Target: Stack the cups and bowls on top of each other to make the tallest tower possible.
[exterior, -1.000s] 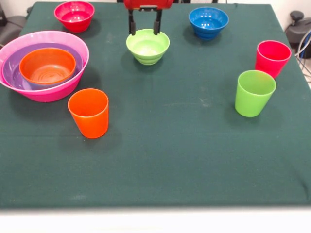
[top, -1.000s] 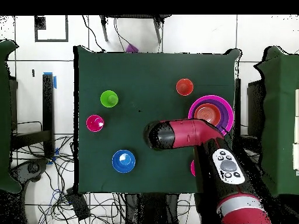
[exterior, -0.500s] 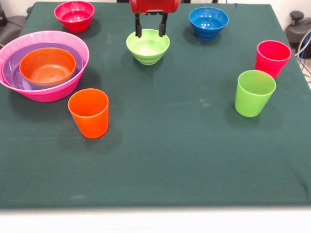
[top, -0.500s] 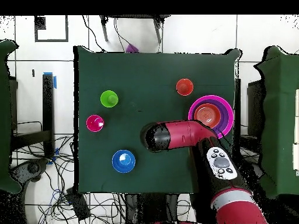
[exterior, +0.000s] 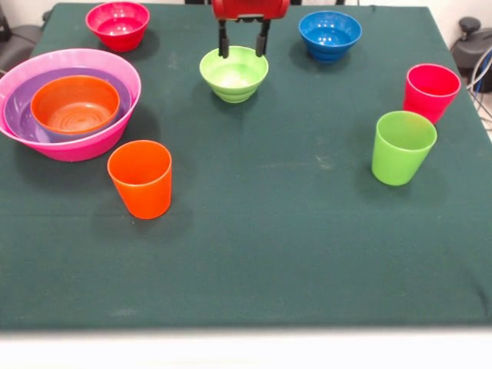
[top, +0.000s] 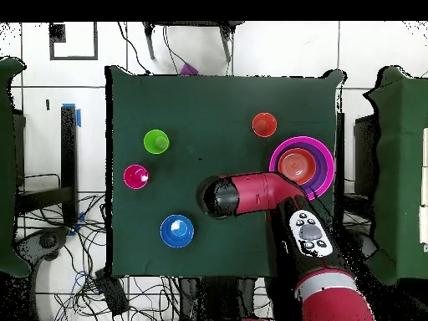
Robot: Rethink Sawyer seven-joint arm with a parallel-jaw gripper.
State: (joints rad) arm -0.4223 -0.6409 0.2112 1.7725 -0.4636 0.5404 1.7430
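The gripper had shifted slightly sideways, fingers spread wide over the lime green bowl near the table's far edge. Next it probably needed lowering and closing on the rim.

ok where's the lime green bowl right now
In the front view the lime green bowl sits far back near the middle of the table, between the red-pink bowl and dark blue bowl, under the open end effector.
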